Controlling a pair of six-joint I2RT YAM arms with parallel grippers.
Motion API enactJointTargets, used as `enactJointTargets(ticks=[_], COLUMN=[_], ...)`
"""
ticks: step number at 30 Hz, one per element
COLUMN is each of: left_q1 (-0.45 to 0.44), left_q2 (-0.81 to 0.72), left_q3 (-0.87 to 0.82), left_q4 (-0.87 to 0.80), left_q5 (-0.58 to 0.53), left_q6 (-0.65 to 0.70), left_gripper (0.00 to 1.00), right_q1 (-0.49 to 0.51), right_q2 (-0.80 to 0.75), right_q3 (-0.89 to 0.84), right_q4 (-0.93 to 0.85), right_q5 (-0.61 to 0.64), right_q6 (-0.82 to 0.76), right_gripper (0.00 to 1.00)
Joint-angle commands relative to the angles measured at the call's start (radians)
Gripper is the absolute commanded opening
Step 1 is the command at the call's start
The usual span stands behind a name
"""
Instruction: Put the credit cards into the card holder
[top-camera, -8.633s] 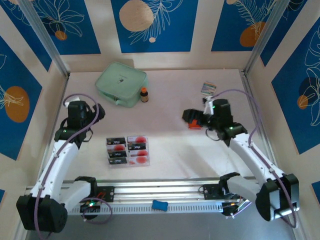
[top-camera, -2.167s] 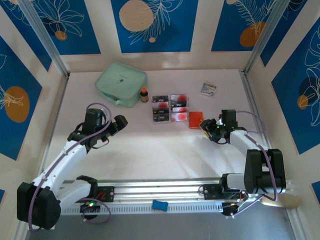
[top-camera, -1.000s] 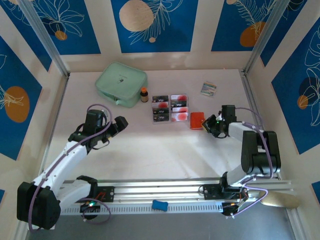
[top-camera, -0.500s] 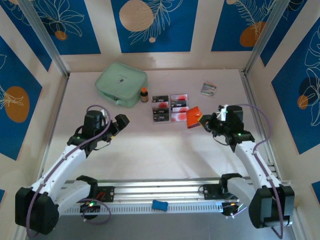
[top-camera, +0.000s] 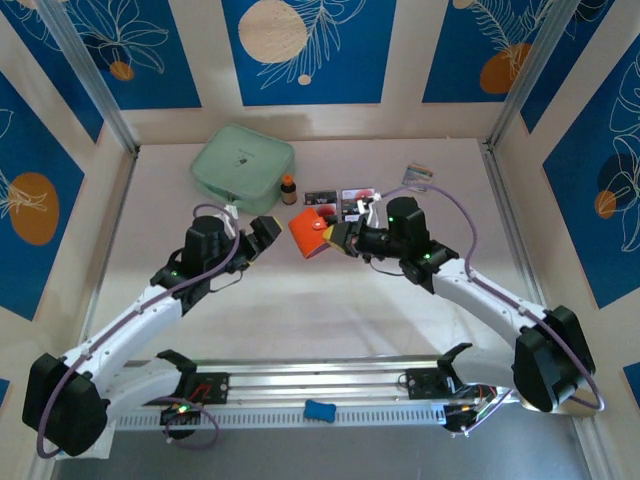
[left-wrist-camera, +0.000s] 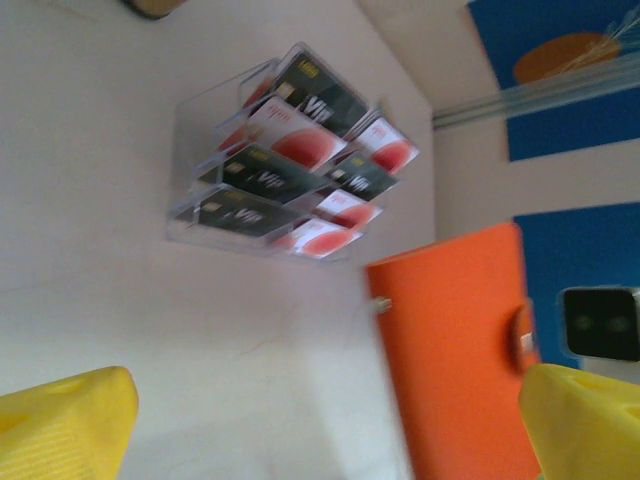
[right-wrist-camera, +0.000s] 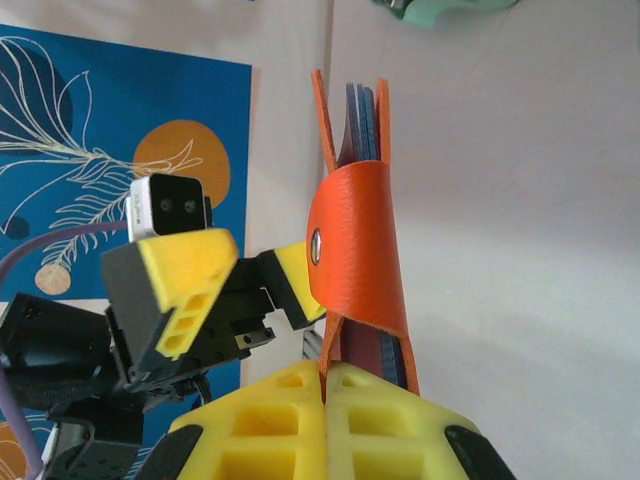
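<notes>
At the middle of the counter (top-camera: 300, 310), the card holder (top-camera: 312, 232) is held clamped in the right claw (top-camera: 338, 238), with the left claw (top-camera: 262, 233) spread wide beside it. The credit cards (top-camera: 345, 202), just behind, are judged all yet to be inserted.

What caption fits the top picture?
Right gripper holds the wallet out to the open left gripper, near the cards.

Both arms are stretched forward and angled inward from their bases, so that the two grippers are brought near each other, tip facing tip. The left gripper (top-camera: 264, 232) is held with its yellow fingers (left-wrist-camera: 62, 425) spread wide. The right gripper (top-camera: 341, 237) is pressed closed on the lower edge of the card holder (right-wrist-camera: 360, 240), which is gripped upright.
</notes>
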Motion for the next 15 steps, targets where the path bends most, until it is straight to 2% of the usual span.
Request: enactJointTargets(ticks=[1,4,15], left_q1=[-0.034,-0.058,-0.097], left_q2=[-0.001,0.011,0.063], left_q3=[-0.025,-0.024,-0.070], left_q4=[0.152,0.186,0.298], left_q5=[-0.098,-0.138,-0.160], left_q6=[-0.061,-0.067,-0.110], left_gripper=[0.95,0.93,0.80], right_q1=[0.036,0.058,0.085], right_q2=[0.027,0.060,0.122], right_q3=[0.044,0.051,0.045], right_q4=[0.117,0.160,0.261], right_q5=[0.008,0.008,0.002], right_q6=[0.069,0.097,0.169], right_gripper=[0.00,0.00,0.00])
